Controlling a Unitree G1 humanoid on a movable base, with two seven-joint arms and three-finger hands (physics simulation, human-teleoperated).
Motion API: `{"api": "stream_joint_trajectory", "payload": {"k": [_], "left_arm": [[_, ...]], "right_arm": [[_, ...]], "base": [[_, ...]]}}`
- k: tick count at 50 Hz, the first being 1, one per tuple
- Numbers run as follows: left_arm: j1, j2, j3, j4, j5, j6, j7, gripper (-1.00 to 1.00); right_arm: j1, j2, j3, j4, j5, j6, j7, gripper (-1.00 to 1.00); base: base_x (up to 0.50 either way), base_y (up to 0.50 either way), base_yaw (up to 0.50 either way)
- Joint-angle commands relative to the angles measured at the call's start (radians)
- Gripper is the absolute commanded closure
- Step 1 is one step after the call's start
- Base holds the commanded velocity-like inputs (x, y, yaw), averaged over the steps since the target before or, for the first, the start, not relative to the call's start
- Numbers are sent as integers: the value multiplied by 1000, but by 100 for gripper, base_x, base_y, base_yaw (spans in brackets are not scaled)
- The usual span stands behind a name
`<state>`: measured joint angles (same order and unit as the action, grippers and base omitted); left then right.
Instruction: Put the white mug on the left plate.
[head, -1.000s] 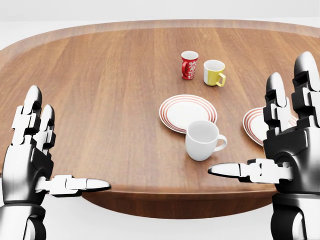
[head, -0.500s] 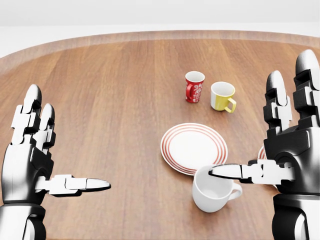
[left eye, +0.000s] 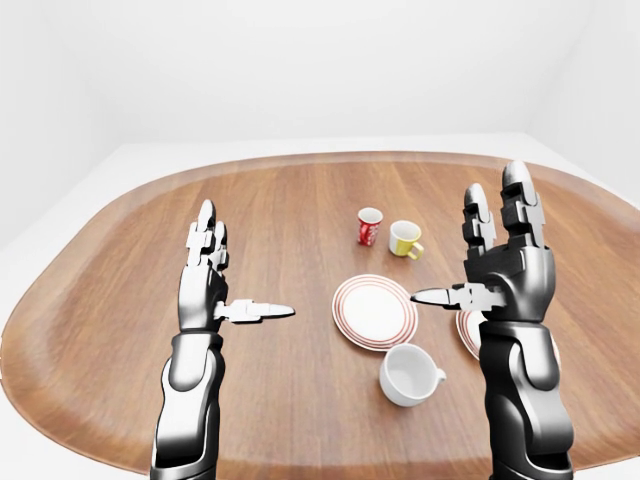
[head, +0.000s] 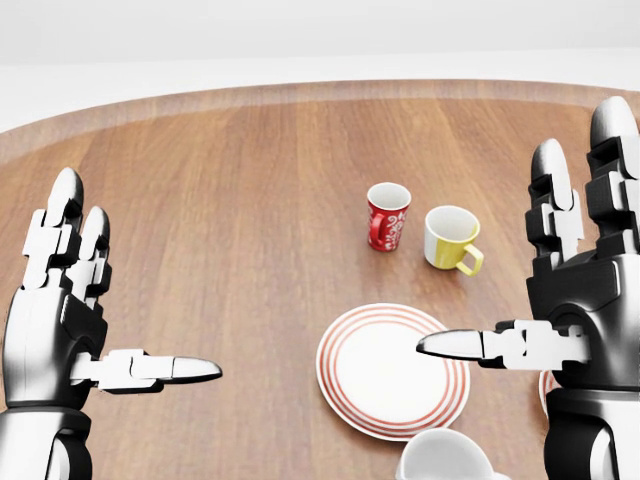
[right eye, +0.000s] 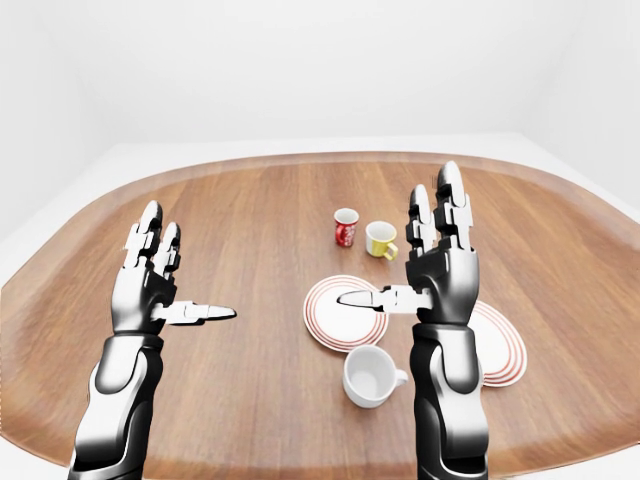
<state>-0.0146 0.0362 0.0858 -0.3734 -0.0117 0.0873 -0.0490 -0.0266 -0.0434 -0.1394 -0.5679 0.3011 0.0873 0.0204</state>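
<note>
The white mug (left eye: 408, 374) stands upright on the wooden table (left eye: 110, 300), just below the left plate (left eye: 375, 311), a white plate with red rings. In the head view only the mug's rim (head: 445, 460) shows at the bottom edge. My right hand (left eye: 470, 240) is open and raised to the right of the plate and above the mug, with its thumb pointing left over the plate. My left hand (left eye: 228, 275) is open, empty and raised well to the left of both.
A red patterned mug (left eye: 369, 226) and a yellow mug (left eye: 404, 238) stand beyond the left plate. A second red-ringed plate (right eye: 500, 345) lies to the right, partly hidden by my right arm. The table's rounded edge runs along the bottom of the eye views.
The camera has moved forward over the table, so the whole picture has shifted downward. The white mug has dropped to the head view's bottom edge. Both hands keep the same open pose.
</note>
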Motion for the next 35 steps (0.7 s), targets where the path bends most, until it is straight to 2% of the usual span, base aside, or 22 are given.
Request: {"api": "stream_joint_trajectory", "payload": {"k": [1, 12, 16, 25, 30, 35], "left_arm": [[3, 0, 0, -4, -1, 0, -2, -100], [0, 1, 2, -2, -3, 0, -4, -100], [-1, 2, 4, 1, -3, 0, -6, -100], [-5, 5, 9, -1, -6, 0, -6, -100], [-5, 4, 6, -1, -4, 0, -5, -100], [-5, 3, 6, 1, -2, 0, -3, -100]], "right_arm": [[4, 0, -1, -5, 1, 0, 1, -100], [0, -4, 19, 9, -38, 0, -6, -100], [10, 0, 47, 36, -95, 0, 1, -100], [37, 10, 69, -24, -127, 0, 29, -100], [120, 8, 116, -77, -177, 0, 75, -100], [172, 7, 106, -114, -204, 0, 130, -100]], "base": [[50, -2, 0], [49, -3, 0], [0, 0, 0], [0, 0, 0], [0, 0, 0], [0, 0, 0]]}}
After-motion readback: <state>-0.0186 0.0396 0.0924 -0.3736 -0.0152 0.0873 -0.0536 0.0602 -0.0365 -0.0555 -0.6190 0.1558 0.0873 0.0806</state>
